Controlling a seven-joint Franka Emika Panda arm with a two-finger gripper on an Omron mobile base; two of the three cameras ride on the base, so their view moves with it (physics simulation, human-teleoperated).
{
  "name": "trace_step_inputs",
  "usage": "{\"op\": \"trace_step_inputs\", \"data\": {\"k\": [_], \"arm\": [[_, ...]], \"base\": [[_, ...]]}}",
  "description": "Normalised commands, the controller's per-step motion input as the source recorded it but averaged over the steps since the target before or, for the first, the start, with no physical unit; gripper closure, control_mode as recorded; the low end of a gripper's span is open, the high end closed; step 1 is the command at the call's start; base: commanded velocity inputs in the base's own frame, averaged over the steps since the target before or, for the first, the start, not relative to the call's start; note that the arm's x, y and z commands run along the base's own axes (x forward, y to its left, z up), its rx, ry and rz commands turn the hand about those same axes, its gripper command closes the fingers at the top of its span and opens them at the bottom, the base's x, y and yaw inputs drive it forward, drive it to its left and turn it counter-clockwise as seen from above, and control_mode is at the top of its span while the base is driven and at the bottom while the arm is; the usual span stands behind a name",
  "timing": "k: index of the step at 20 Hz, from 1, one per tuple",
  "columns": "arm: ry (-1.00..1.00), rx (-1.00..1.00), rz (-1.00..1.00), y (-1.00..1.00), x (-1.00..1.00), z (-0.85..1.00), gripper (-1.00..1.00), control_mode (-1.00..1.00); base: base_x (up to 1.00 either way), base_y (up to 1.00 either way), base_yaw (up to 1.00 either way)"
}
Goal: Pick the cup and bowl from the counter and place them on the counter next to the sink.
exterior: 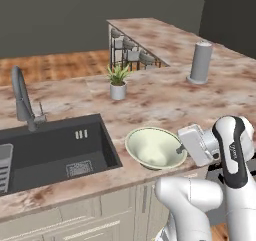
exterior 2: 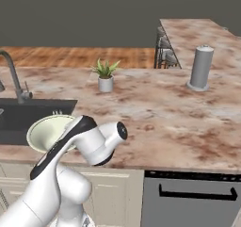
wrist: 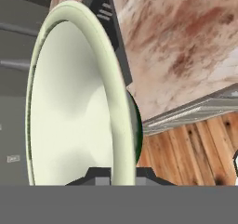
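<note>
One wide, pale cream-green bowl (exterior: 155,147) is held in the air above the front edge of the reddish-brown marbled stone counter (exterior: 165,97), just right of the dark grey sunken sink (exterior: 50,152) (its rim pinched between the white arm's two-finger gripper (wrist: 122,175)).

My tool (exterior: 181,148) grips the right rim of the bowl (exterior: 155,147), which is held tilted in the air above the desk (exterior: 165,97) front edge — just right of the sink (exterior: 50,152); a potted plant (exterior: 118,82) and grey cylinder (exterior: 200,62) stand farther back
</note>
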Motion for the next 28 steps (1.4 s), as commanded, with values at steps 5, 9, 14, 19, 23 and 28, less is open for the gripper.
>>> {"op": "trace_step_inputs", "data": {"k": [5,9,14,19,23,28], "arm": [[0.00,0.00,0.00,0.00,0.00,0.00,1.00,1.00],[0.00,0.00,0.00,0.00,0.00,0.00,1.00,1.00],[0.00,0.00,0.00,0.00,0.00,0.00,1.00,1.00],[0.00,0.00,0.00,0.00,0.00,0.00,1.00,1.00],[0.00,0.00,0.00,0.00,0.00,0.00,1.00,1.00],[0.00,0.00,0.00,0.00,0.00,0.00,1.00,1.00]], "base": [[0.83,-0.02,-0.25],[0.87,0.00,-0.04],[0.57,0.00,0.03],[0.03,0.00,0.02],[0.00,0.00,0.00],[0.00,0.00,0.00]]}}
